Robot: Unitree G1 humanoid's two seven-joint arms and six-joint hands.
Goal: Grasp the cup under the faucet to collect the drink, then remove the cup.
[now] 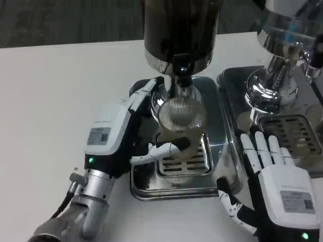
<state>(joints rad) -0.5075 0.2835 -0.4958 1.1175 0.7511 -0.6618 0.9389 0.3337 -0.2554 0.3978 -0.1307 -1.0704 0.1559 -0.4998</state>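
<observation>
Cup stands on the steel drip tray, directly below the faucet of the dark dispenser, so the collecting step looks underway (whether drink is flowing, I cannot tell). Removal is left. The left hand is open around the cup from its left side, fingers extended behind and thumb in front, forearm angled up from the worktop. The right hand lies flat, fingers spread, holding nothing, just beside the tray.

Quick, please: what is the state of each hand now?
Left hand: open around the cup under the faucet, not holding it.
Right hand: open, fingers apart, holding nothing.
</observation>
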